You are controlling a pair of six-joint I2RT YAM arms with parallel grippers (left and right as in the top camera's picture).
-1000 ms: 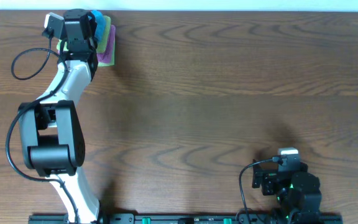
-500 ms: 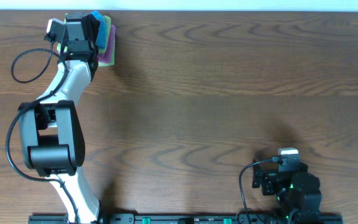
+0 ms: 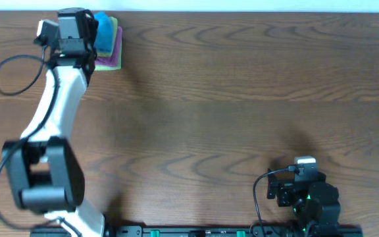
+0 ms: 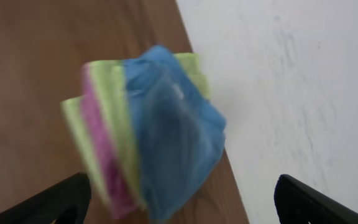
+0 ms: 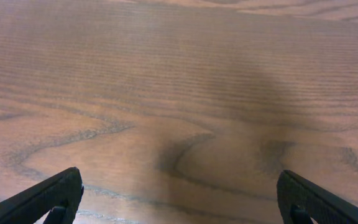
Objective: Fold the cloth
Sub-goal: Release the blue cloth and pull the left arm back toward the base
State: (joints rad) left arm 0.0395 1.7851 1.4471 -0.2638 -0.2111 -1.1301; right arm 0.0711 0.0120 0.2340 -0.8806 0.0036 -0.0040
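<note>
I am hovering my left jaws, spread wide and empty, over the blue cloth [image 4: 173, 134], which is lying straight ahead atop a green cloth [image 4: 112, 106] and a purple cloth [image 4: 101, 146] at the desk's [image 4: 30, 74] far-left edge.

Soft, even light on all three feeds; my left wrist feed is smeared.

From overhead I see the table [image 3: 242, 99] lit evenly with no glare, one faint soft shadow at 12 o'clock from the right arm [image 3: 308, 194], and a bright white strip along the top edge. My left wrist feed is motion-blurred: the cloth [image 4: 173, 143] and the other cloths [image 4: 114, 124] under it have smeared edges, and the wall [image 4: 291, 74] at 3 o'clock reads bright. My right wrist feed is sharp, with a broad dim shadow at centre.
</note>
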